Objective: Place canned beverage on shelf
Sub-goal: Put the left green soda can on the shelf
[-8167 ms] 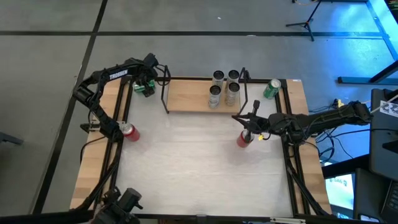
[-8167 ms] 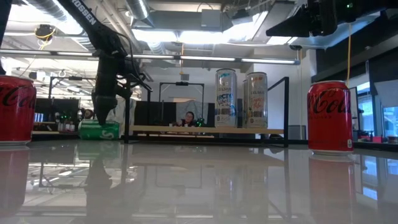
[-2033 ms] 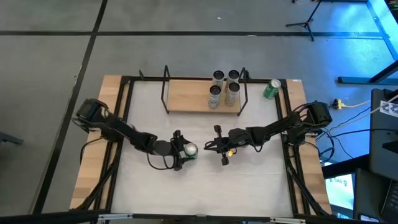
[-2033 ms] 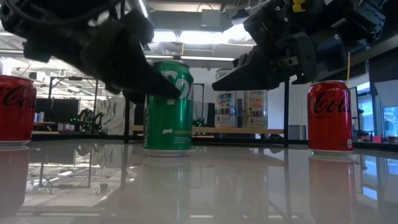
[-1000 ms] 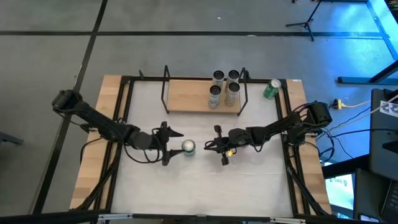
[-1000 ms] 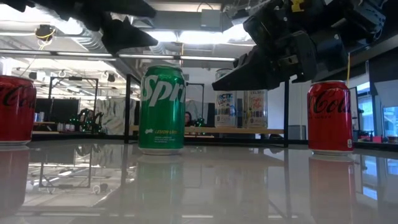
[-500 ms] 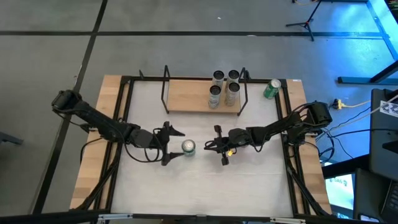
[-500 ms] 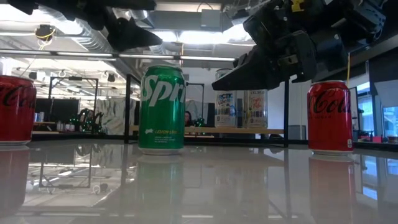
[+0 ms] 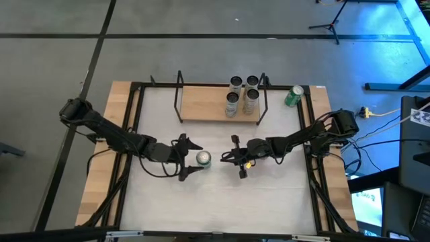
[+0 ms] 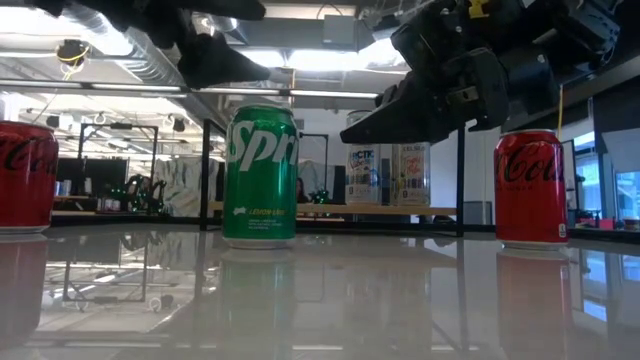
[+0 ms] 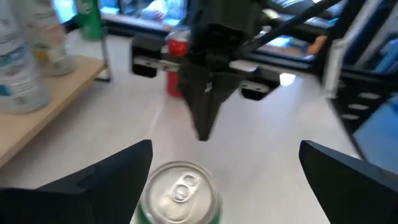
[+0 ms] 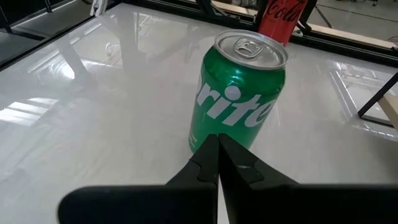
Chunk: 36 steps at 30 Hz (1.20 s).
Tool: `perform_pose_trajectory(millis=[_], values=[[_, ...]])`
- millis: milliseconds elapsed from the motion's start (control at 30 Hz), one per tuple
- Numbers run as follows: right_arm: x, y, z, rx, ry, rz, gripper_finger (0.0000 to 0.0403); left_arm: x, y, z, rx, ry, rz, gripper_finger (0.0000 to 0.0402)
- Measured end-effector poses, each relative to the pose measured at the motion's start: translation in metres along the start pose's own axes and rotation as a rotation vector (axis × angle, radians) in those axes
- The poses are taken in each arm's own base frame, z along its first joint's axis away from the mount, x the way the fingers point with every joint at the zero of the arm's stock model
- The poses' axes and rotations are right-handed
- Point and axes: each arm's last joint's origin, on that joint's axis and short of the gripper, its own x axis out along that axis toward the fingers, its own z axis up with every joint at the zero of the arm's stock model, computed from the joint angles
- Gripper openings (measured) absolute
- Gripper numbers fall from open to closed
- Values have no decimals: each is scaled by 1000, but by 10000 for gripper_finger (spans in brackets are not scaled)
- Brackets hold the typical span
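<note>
Left gripper point(image 9: 190, 156) has edged closer to the green can point(image 9: 203, 158) since half a second ago; the can itself hasn't shifted. Its fingers are spread wide, can just off the tips at 3 o'clock, not touching. Right gripper point(image 9: 226, 157) sits at the can's 3 o'clock, fingers pressed together, holding nothing. Can stands upright mid-table, at 6 o'clock from the shelf point(image 9: 201, 105). Label reads "Sprite" point(image 12: 239, 106); low view cuts it to "Spr" point(image 10: 260, 172). Red can point(image 10: 530, 188) reads "Coca-Cola"; a second red can point(image 10: 25, 176) is cut off at the frame edge. Four tall cans point(image 9: 242, 94) stand on the shelf, print unreadable. Another green can point(image 9: 293, 96) stands at the table's far-right corner.
</note>
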Motion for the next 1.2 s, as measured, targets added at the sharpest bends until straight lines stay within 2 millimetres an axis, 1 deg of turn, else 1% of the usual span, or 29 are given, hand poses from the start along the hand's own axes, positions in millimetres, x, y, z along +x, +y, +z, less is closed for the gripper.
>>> perform_pose_trajectory(millis=[100,167,267,333,500,733,1067,1200], values=[[0,0,0,0,0,0,5,7,-8,12,6,60,87,396],[0,0,0,-1,1,0,5,13,-12,15,20,120,140,396],[0,0,0,0,3,0,5,22,-20,21,-3,165,165,396],[0,0,0,0,5,1,5,29,-23,22,-24,194,184,396],[0,0,-1,0,14,2,5,39,-25,19,-56,232,267,396],[0,0,-2,0,19,3,5,36,-17,11,-89,280,375,396],[0,0,-2,0,18,3,5,36,-17,8,-101,305,357,395],[0,0,-2,0,18,3,5,44,-16,1,-96,328,367,395]])
